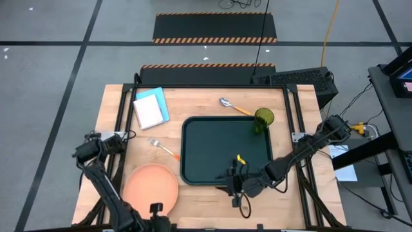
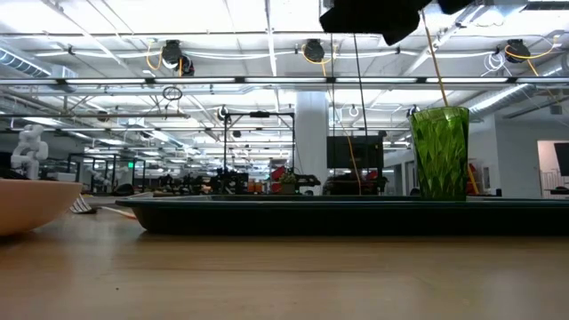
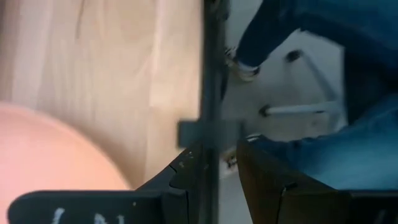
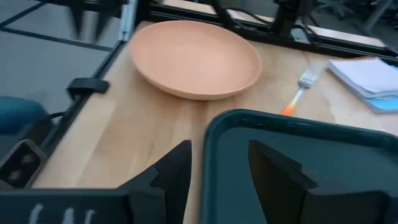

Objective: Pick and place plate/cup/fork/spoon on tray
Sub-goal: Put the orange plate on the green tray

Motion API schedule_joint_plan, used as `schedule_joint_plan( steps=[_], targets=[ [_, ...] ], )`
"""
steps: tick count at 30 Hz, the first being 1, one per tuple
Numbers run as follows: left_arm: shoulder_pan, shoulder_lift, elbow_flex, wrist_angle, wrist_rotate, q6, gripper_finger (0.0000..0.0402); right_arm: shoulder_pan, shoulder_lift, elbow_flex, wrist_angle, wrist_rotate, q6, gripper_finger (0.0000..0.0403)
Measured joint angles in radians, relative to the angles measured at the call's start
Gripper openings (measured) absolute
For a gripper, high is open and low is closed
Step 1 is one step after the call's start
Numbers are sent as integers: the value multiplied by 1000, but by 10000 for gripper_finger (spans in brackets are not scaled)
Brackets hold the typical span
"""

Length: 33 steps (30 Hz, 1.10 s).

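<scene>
The dark tray (image 1: 219, 138) lies at the table's middle. The green cup (image 1: 262, 120) stands upright in the tray's far right corner and also shows in the low view (image 2: 439, 153). The spoon (image 1: 233, 106) lies on the table beyond the tray. The fork (image 1: 164, 149) lies left of the tray. The salmon plate (image 1: 150, 188) rests at the near left. My right gripper (image 1: 230, 179) is open above the tray's near rim (image 4: 214, 134), its fingers well clear of it, pointing toward the plate (image 4: 196, 59). My left gripper (image 1: 156, 210) is open at the table's near edge beside the plate (image 3: 50, 155).
A blue and white notebook (image 1: 150, 107) lies at the far left of the table. A black frame rail (image 3: 211, 74) runs along the table's near edge under my left gripper, and a person's legs (image 3: 323, 37) show beyond it. Bare wood lies between plate and tray.
</scene>
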Motion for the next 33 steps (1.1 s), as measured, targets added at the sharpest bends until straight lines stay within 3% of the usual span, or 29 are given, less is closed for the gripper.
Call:
schedule_joint_plan(
  steps=[7, 19, 33],
  targets=[
    [-5, 52, 11, -99, 6, -176, 106, 8, 0, 0, -26, -11, -5, 153],
    [-5, 95, 11, -126, -8, -239, 191, 10, 0, 0, -59, -48, 56, 153],
    [-5, 95, 11, -225, -9, -231, 198, 27, 0, 0, -71, -63, 74, 153]
  ],
)
